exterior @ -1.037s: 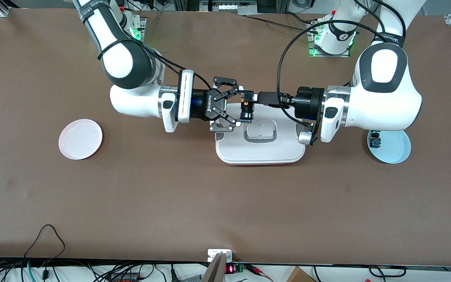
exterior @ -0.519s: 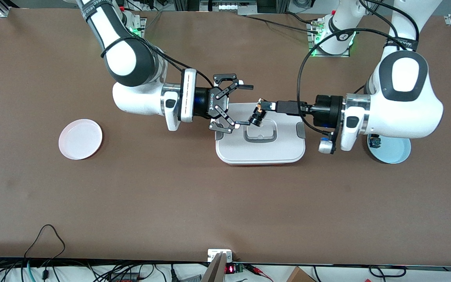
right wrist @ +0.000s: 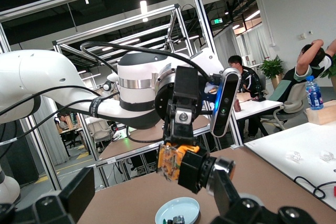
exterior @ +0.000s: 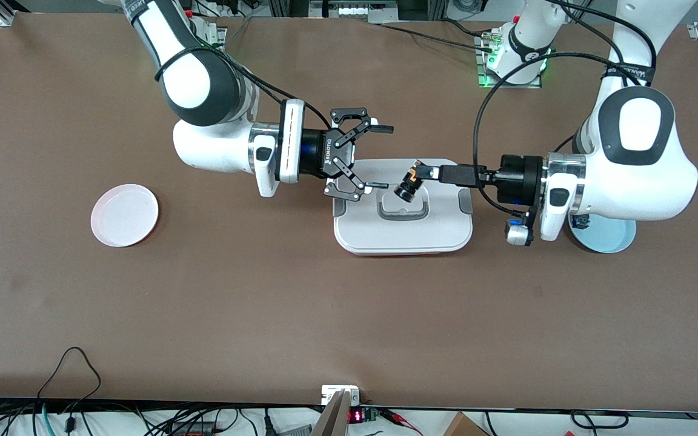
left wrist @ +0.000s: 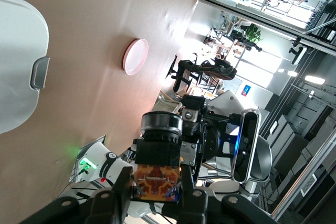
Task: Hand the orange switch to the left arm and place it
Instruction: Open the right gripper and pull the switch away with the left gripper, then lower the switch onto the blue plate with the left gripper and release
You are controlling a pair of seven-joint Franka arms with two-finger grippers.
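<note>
My left gripper [exterior: 423, 172] is shut on the orange switch [exterior: 408, 183] and holds it tilted over the white box [exterior: 403, 233], near the lid handle. In the left wrist view the switch's orange body [left wrist: 156, 181] sits between the fingers [left wrist: 118, 195]. My right gripper [exterior: 379, 156] is open over the box's edge toward the right arm's end, facing the switch. One fingertip [exterior: 383, 183] is a short gap from the switch's black cap. In the right wrist view the switch [right wrist: 185, 165] hangs from the left gripper [right wrist: 179, 142], past my own open fingers [right wrist: 79, 192].
A pink plate [exterior: 125, 215] lies toward the right arm's end. A light-blue plate [exterior: 612, 236] lies under the left arm, with a small blue switch [exterior: 580, 222] on it, also in the right wrist view [right wrist: 177, 219]. Cables run along the table's front edge.
The left gripper has drawn back toward its own end with the switch, out from between the right gripper's open fingers, and the switch has tilted. The right gripper opened wider.
</note>
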